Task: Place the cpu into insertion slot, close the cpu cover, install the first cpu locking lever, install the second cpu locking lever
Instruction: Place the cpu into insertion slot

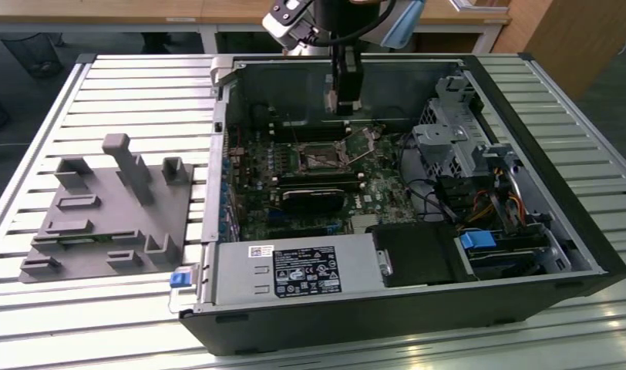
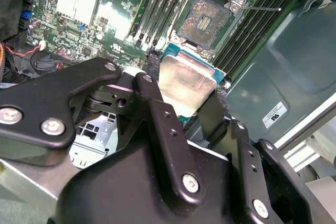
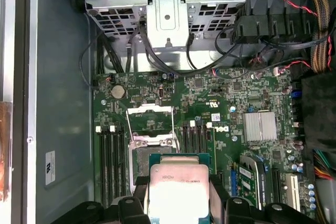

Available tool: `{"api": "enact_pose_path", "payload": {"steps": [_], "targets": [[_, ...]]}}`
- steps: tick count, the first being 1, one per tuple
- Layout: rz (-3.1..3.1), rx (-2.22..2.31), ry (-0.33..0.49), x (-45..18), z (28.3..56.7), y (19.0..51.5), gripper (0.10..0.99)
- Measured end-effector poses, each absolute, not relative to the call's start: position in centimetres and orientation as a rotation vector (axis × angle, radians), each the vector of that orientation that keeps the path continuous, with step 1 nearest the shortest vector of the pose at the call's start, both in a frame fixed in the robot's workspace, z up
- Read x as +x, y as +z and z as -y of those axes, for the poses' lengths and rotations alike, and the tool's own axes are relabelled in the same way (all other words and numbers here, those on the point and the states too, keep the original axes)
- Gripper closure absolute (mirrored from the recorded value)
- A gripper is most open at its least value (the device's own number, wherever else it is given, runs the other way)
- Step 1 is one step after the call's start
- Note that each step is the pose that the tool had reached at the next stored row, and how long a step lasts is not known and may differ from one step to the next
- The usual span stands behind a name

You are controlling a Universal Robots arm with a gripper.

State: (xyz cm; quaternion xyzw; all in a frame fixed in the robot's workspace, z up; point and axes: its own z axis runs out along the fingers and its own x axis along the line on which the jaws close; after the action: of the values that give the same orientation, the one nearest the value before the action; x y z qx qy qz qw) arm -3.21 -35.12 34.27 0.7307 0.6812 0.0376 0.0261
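My gripper (image 1: pixel 342 106) hangs inside the open computer case, above the back part of the motherboard (image 1: pixel 292 173). It is shut on the cpu (image 2: pixel 186 83), a flat square chip with a dull silvery top on a green edge, gripped by two opposite sides between the black fingers (image 2: pixel 153 98). In the first wrist view the cpu (image 3: pixel 178 186) sits in the gripper (image 3: pixel 178 199) and hides part of the insertion slot (image 3: pixel 139 157). That slot (image 2: pixel 207 20) lies open with its dark pin field bare, a little beyond the chip. The cpu cover (image 3: pixel 150 120) is swung up beside the socket.
Long black memory slots (image 2: pixel 157 3) flank the socket on both sides. A metal drive cage (image 3: pixel 168 9) with cables, a silver heatsink (image 3: pixel 259 126) and the power supply (image 1: pixel 292 271) crowd the case. A grey fixture block (image 1: pixel 107 208) lies on the slatted table at the exterior view's left.
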Motion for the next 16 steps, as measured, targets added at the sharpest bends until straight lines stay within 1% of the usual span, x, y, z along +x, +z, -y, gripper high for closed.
{"api": "enact_pose_path", "payload": {"steps": [8, 16], "targets": [[-2.108, 2.255, 0.116, -3.3, 35.1, 33.3, 0.545], [-2.230, 2.140, 0.121, -3.4, 35.1, 32.6, 0.545]]}}
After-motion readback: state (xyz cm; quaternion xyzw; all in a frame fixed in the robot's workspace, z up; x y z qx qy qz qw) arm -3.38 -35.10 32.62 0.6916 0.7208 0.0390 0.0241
